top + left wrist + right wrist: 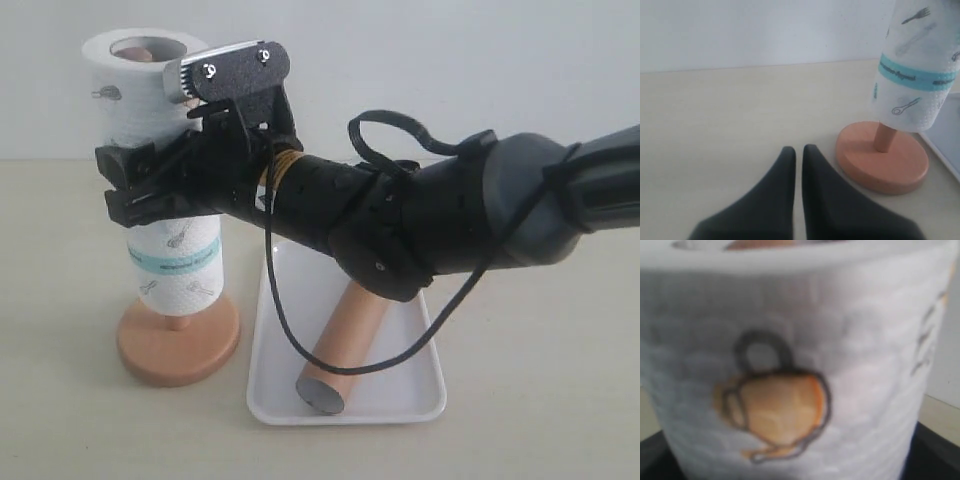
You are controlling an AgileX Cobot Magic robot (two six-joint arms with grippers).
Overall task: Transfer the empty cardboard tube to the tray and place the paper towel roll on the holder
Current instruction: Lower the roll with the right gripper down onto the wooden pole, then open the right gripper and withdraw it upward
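The right claw (128, 186) grips the upright paper towel roll (140, 95), threaded on the holder (178, 348) but hanging short of its base; the cardboard tube (345, 335) lies in the tray (425, 400); the left claw (798, 167) is closed and empty

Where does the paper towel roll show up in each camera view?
Exterior view: paper towel roll at upper left, on the pole of the holder.
Left wrist view: roll at the picture's upper right, above the holder's disc base.
Right wrist view: roll fills the picture, close up and blurred.
Shared landmark: the holder's brown pole, running through the roll's core.
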